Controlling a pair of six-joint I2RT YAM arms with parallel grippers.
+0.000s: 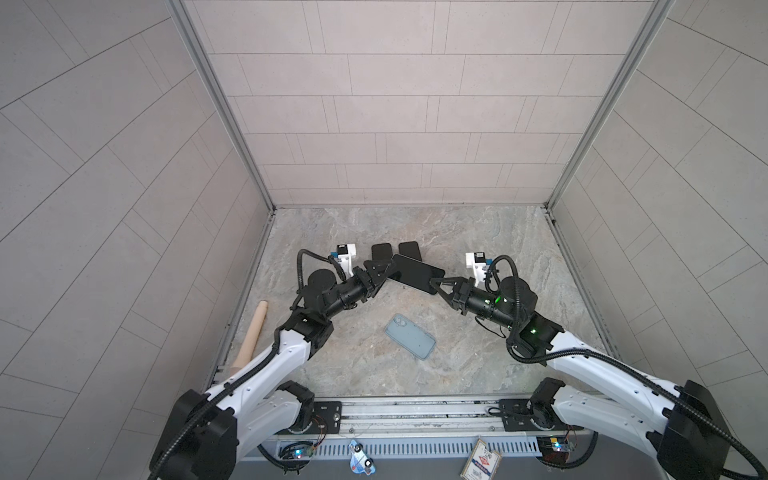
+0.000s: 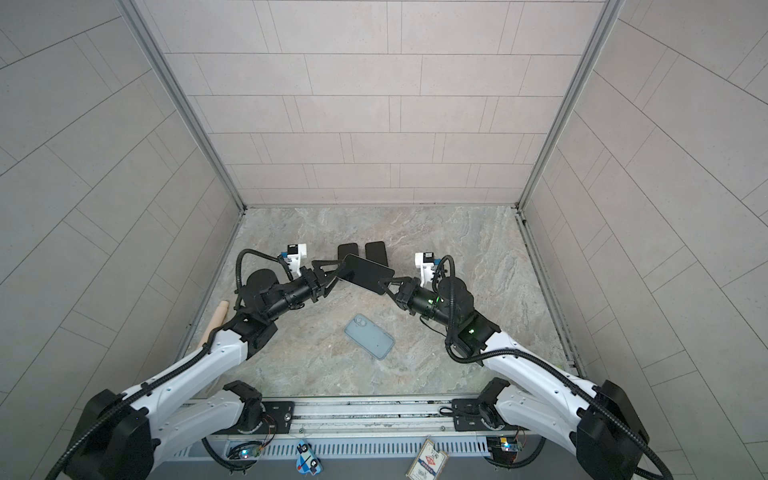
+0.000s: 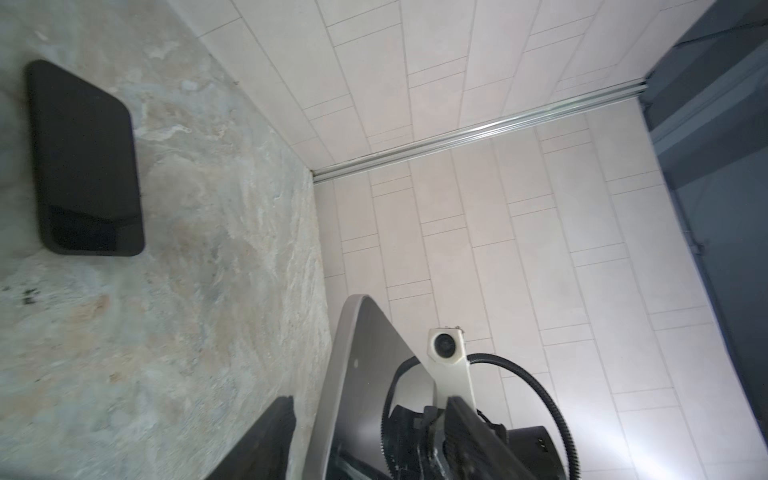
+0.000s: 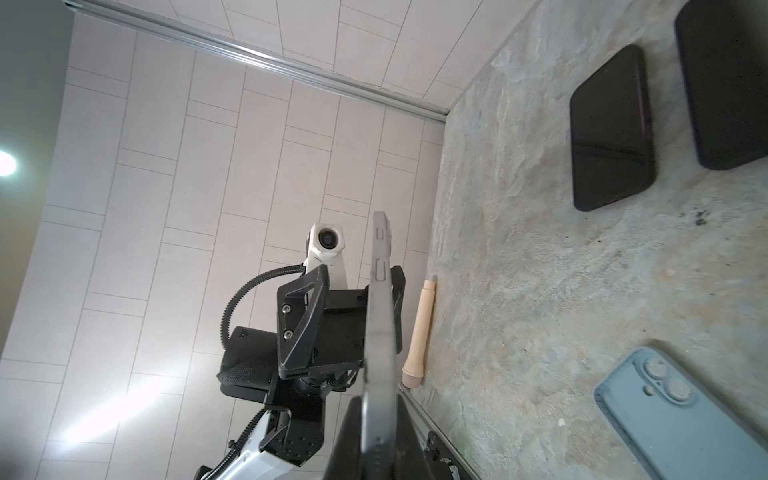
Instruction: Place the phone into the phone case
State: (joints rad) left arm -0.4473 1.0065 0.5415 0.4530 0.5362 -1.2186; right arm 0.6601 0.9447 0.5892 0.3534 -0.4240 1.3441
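A dark phone (image 1: pixel 415 274) hangs in the air over the middle of the marble table, tilted, with an arm at each end. My right gripper (image 1: pixel 436 284) is shut on its right end; in the right wrist view the phone (image 4: pixel 380 311) runs edge-on out from between the pads. My left gripper (image 1: pixel 380 272) is open, one jaw on each side of the phone's left end (image 3: pixel 332 395), with gaps showing. The light-blue phone case (image 1: pixel 409 336) lies flat nearer the front, camera cutout toward the back; both top views and the right wrist view (image 4: pixel 681 415) show it.
Two dark flat slabs (image 1: pixel 381 251) (image 1: pixel 409 249) lie side by side just behind the held phone. A wooden stick (image 1: pixel 251 332) leans along the left rail. Tiled walls close the table on three sides; the arm bases sit at the front edge.
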